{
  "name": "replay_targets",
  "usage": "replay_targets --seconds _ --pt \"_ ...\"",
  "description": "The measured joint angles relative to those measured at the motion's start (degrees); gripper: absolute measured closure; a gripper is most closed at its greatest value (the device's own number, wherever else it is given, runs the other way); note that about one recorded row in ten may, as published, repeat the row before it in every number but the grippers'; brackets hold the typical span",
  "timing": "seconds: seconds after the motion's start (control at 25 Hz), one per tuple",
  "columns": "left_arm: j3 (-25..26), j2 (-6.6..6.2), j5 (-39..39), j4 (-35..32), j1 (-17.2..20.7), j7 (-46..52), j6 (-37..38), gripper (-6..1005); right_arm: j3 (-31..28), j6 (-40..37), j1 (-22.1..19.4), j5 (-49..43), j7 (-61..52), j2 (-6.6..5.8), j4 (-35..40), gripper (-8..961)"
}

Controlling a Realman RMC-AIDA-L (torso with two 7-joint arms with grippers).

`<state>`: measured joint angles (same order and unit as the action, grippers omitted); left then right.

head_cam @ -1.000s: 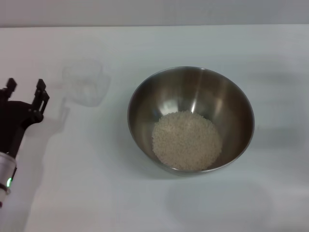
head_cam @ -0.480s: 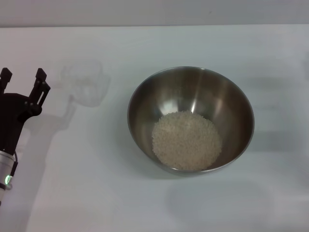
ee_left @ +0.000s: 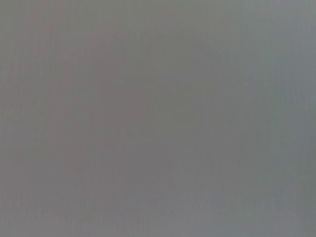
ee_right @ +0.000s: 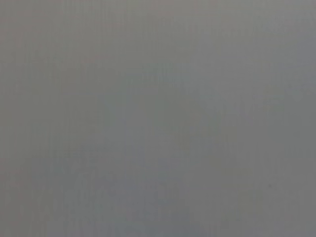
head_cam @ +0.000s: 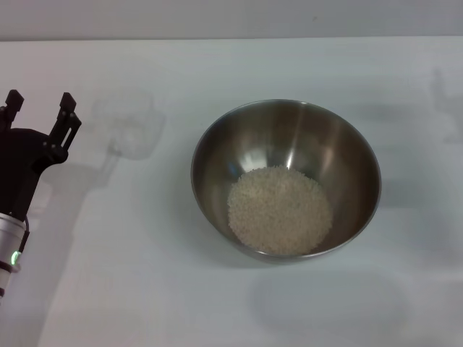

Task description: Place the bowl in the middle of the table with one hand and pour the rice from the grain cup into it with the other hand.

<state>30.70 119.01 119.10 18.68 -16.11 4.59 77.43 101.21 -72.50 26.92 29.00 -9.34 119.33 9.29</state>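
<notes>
No readable text, labels or numbers anywhere.

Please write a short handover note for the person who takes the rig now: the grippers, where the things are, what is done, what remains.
Left gripper: open, empty, at the table's left edge, apart from the grain cup.
Right gripper: not in view.
Bowl: near the middle of the table, upright.
Rice: a heap in the bowl's bottom.
Grain cup: standing on the table left of the bowl; it looks empty.
Done: bowl placed, rice poured, cup set down.
Left: apparently only parking the left arm.
</notes>
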Motion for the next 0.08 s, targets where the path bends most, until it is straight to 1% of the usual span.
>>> replay_targets --seconds 0.08 --pt "0.0 0.02 0.0 -0.1 -0.1 0.0 0.0 189 0.0 0.1 0.3 0.0 0.0 -0.05 0.2 333"
